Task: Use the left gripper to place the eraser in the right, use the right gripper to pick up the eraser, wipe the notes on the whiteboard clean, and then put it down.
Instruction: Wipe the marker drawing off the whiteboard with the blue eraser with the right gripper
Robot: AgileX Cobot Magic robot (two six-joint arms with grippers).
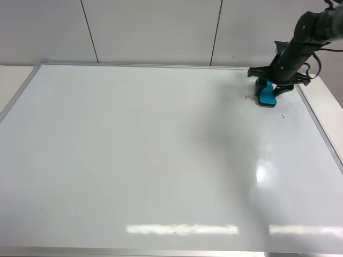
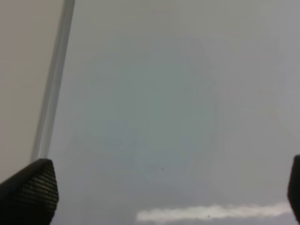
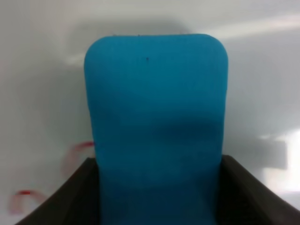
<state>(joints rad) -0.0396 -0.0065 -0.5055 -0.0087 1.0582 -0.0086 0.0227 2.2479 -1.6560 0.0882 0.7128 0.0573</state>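
Note:
The whiteboard fills most of the exterior high view. My right gripper is at its far right corner, shut on the teal-blue eraser, which presses on the board. In the right wrist view the eraser sits between the two dark fingers. Faint remains of the red notes lie just left of the eraser; they also show as smeared red strokes in the right wrist view. My left gripper is open and empty over bare board; its arm is out of the exterior high view.
The board's silver frame runs close behind the right gripper; it also shows in the left wrist view. A tiny dark mark lies on the board near the eraser. A pale wall with panel seams stands behind.

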